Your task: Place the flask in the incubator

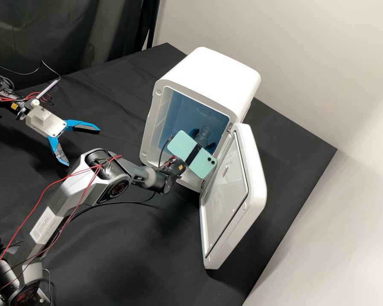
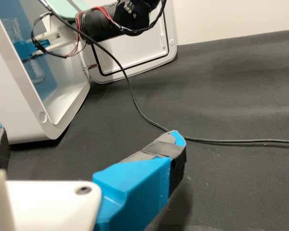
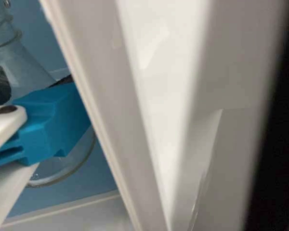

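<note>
Flask (image 1: 205,131) is located inside the incubator (image 1: 212,72), against the right gripper (image 3: 36,127), whose grasp cannot be told. Tipping, or a knock on the white frame (image 3: 135,120) just beside it, could be caused by a skewed release or withdrawal. The flask's long axis is judged near vertical, neck pointing up, while the left gripper (image 1: 82,145) is positioned well apart over the bench (image 1: 115,238), fingers (image 1: 83,126) spread wide.

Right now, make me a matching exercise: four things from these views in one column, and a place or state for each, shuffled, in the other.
Things:
1. flask
2. incubator door
3. left tool
4. black cable

Places or states:
A. lying on the bench
B. spread wide, held above the bench
C. inside the blue chamber
D. swung open on its hinges

Pairs: 1-C, 2-D, 3-B, 4-A
</note>
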Motion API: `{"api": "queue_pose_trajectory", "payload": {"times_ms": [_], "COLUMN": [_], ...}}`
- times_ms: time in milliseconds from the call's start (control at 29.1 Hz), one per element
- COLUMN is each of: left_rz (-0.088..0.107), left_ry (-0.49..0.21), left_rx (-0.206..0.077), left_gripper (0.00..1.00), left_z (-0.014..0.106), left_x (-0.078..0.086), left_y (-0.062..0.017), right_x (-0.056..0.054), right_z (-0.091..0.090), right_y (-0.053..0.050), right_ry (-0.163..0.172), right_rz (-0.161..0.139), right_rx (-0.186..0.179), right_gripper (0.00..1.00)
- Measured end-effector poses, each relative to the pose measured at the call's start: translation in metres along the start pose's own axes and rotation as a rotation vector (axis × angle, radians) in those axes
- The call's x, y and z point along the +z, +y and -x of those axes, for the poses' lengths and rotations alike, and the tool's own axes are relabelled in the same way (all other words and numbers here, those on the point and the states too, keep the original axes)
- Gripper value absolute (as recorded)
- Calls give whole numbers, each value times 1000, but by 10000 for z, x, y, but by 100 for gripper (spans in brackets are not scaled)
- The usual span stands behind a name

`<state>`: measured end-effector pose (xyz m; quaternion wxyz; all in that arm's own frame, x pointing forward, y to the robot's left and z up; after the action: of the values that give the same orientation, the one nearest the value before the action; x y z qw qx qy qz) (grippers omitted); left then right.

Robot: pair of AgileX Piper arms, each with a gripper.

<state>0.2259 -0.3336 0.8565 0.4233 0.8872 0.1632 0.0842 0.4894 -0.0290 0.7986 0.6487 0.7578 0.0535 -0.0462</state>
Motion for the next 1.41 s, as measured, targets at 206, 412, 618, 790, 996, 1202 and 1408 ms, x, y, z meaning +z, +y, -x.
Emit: {"api": "queue_pose_trajectory", "payload": {"times_ms": [206,412,618,790,996,1202,1408], "left_rz": [0,0,0,0,0,0,0], "left_ry": [0,1,1,1,1,1,1], "left_rx": [0,-4,-4,-4,-4,-4,-4], "left_gripper": [100,100,100,100,100,100,100], "left_z": [0,0,0,0,0,0,0], "left_x": [0,-1,-1,-1,-1,-1,-1], "left_y": [0,-4,-3,-3,-3,-3,-3], "right_x": [8,51,91,101,94,89,89], "right_z": [-13,-68,-98,-108,-110,-111,-111], "right_y": [-78,-198,-237,-247,-256,-263,-263], "right_ry": [-22,-25,-28,-24,-23,-22,-22], "right_rz": [9,7,6,6,6,6,6], "right_rx": [-35,-57,-63,-63,-64,-66,-66], "right_gripper": [0,0,0,0,0,0,0]}}
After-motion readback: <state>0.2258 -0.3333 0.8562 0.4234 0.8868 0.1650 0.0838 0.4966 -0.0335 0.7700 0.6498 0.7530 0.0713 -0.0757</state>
